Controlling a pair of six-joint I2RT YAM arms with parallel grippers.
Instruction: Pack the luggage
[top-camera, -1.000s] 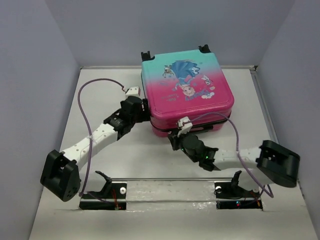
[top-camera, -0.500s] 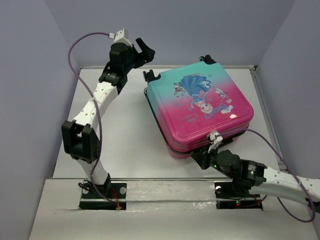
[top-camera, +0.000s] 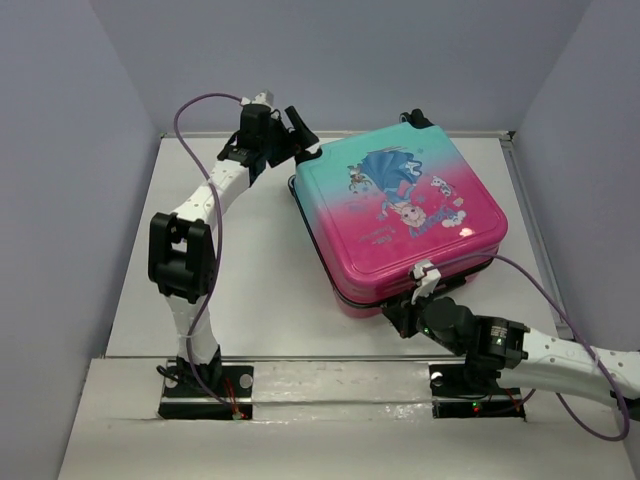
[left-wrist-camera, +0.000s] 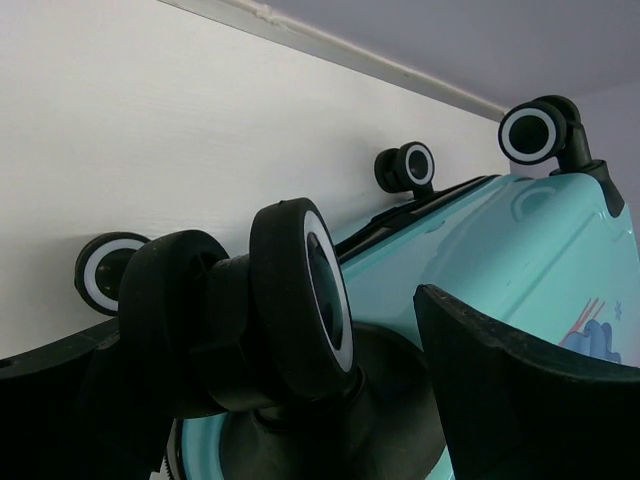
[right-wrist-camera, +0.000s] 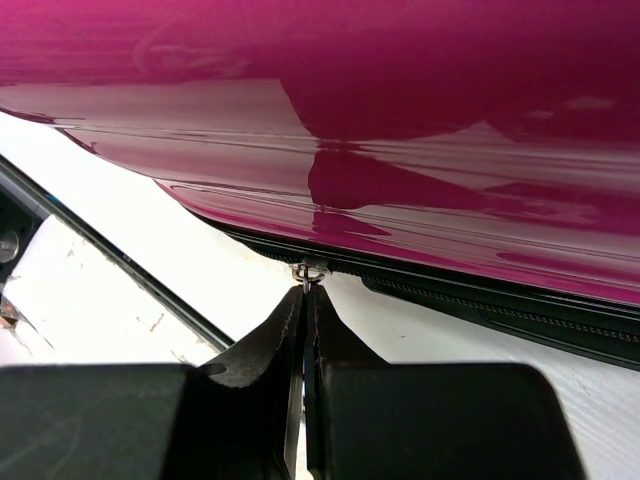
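Note:
The luggage (top-camera: 400, 215) lies flat and closed on the white table (top-camera: 240, 270), teal end far, pink end near, turned with one corner toward me. My left gripper (top-camera: 295, 128) is at its far left corner. In the left wrist view it (left-wrist-camera: 250, 330) is open, with a black caster wheel (left-wrist-camera: 300, 300) between the spread fingers (left-wrist-camera: 520, 390). My right gripper (top-camera: 400, 318) is at the near pink edge. In the right wrist view it (right-wrist-camera: 306, 300) is shut on the metal zipper pull (right-wrist-camera: 308, 272) of the black zipper trim (right-wrist-camera: 480, 300).
Three more wheels show in the left wrist view (left-wrist-camera: 529, 133), (left-wrist-camera: 410, 167), (left-wrist-camera: 105, 272). Grey walls close in the table at the back and both sides (top-camera: 330, 60). The arm bases sit on a rail at the near edge (top-camera: 340, 385).
The luggage turned and slid right within the last second and has stayed put since. My left arm rose and moved to the corner wheel. The right gripper keeps its hold.

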